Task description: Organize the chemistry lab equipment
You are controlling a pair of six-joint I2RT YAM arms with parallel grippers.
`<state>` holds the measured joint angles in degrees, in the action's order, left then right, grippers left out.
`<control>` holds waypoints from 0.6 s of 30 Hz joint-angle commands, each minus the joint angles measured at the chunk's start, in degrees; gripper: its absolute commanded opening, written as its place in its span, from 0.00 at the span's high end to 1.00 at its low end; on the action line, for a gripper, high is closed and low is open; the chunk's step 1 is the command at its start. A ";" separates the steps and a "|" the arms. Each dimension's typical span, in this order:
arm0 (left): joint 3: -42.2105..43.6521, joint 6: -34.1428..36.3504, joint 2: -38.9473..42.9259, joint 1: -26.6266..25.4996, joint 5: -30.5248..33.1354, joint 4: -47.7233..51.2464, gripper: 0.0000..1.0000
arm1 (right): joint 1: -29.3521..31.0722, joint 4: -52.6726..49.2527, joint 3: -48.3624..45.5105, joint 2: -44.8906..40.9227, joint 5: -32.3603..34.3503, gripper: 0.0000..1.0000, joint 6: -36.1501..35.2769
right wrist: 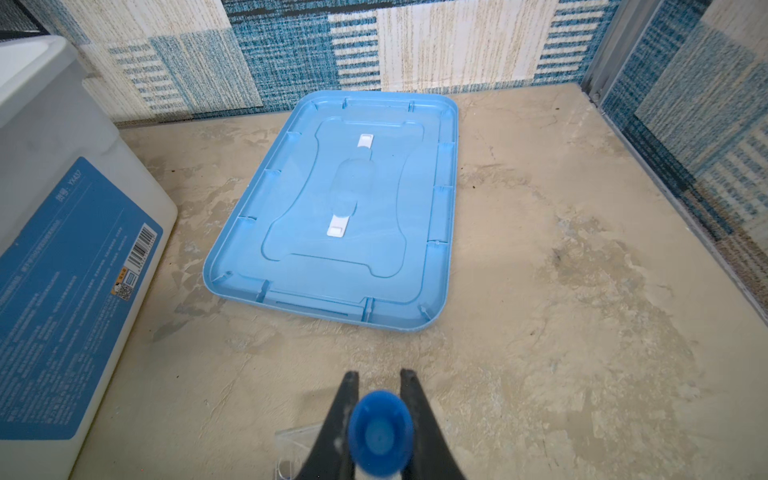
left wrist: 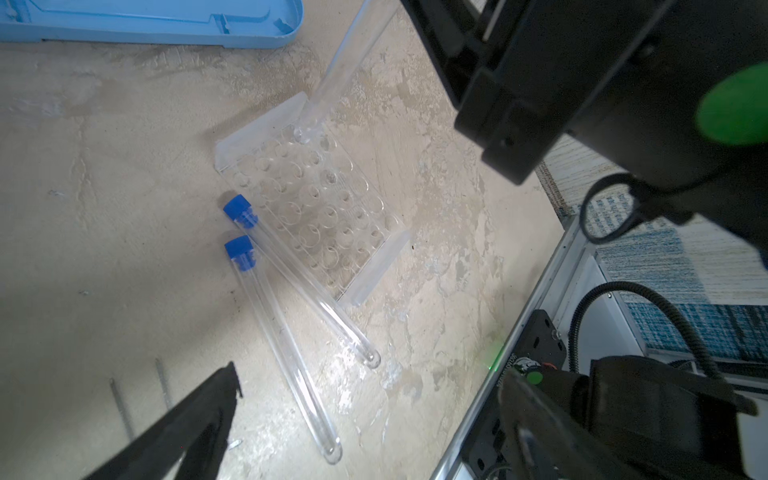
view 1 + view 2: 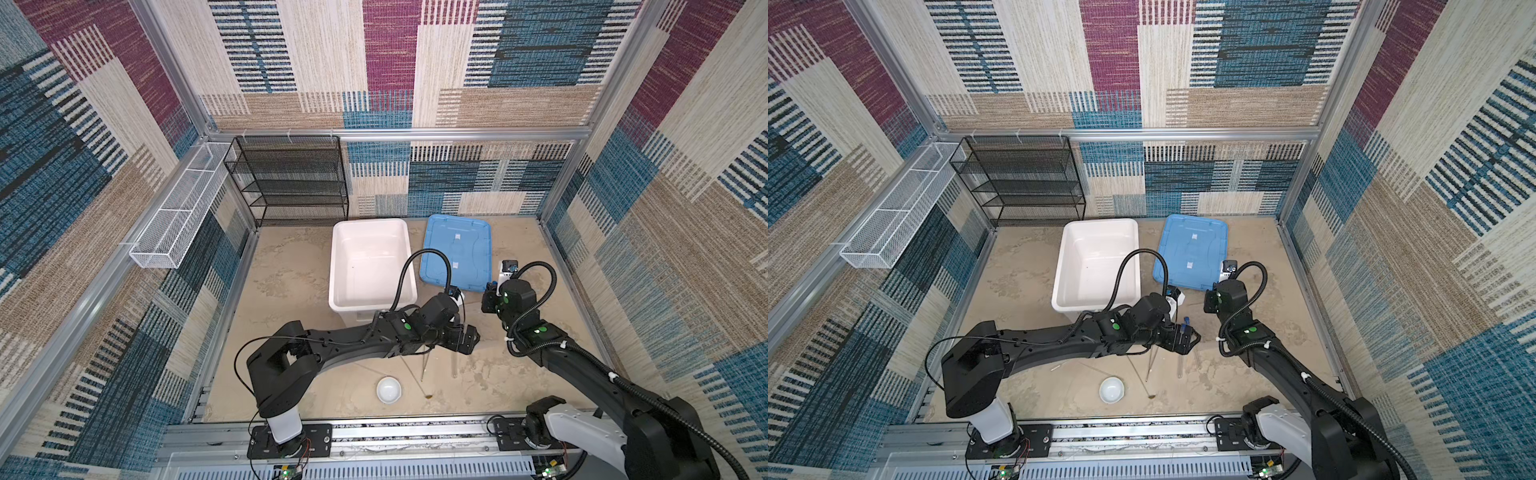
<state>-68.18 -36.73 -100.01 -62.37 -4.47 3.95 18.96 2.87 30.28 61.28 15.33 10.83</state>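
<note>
**Right arm.** The right fingers (image 1: 380,380) are closed on a clear test tube with a blue cap (image 1: 380,432), gripping it just below the cap. The tube hangs close to upright with a slight tilt. Its rounded end sits at a corner hole of the transparent plastic tube rack (image 2: 316,208). The high grip probably serves to leave the tube's lower length free to slide into the hole. Whether the tip has already entered cannot be told.

**Left arm.** The left fingers (image 3: 466,340) are spread wide and hold nothing. They hover above two further clear blue-capped test tubes (image 2: 303,286) lying flat on the beige table (image 2: 104,187). This arm looks staged for the next pick-up.

**Location.** The rack stands near the middle of the table, in front of the flat blue plastic lid (image 1: 340,208). One loose tube lies along the rack's long side and the other just beside it, their caps close together. A small white round dish (image 3: 389,390) sits near the front edge, well apart from the rack.

**Condition.** The rack is clear, with rows of round holes between two upright end plates, and the holes in view look unfilled. All three tubes look empty and capped.
</note>
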 commanded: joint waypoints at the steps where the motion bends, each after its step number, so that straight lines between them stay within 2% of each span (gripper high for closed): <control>1: 0.24 -0.65 -0.11 0.05 2.28 0.98 0.01 | 0.03 5.51 -0.31 0.29 -1.71 0.82 -1.69; 11: -0.86 -0.01 -2.02 0.01 4.47 2.72 0.01 | 0.04 6.28 0.48 4.33 -3.42 0.78 -3.45; 14: -0.88 0.31 -2.16 0.05 4.91 3.32 0.01 | 0.02 6.26 0.01 3.47 -2.99 0.73 -3.23; 16: -0.97 0.60 -2.19 -0.01 5.29 3.70 0.01 | 0.08 6.56 -0.53 2.41 -3.16 0.64 -2.94; 18: -1.17 0.82 -2.45 -0.02 5.35 4.14 0.01 | 0.07 6.04 -0.37 1.68 -3.55 0.47 -2.55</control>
<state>-68.75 -36.82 -102.10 -62.37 -0.23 6.92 19.00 7.86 29.93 63.68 12.40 7.92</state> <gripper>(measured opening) 0.993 0.497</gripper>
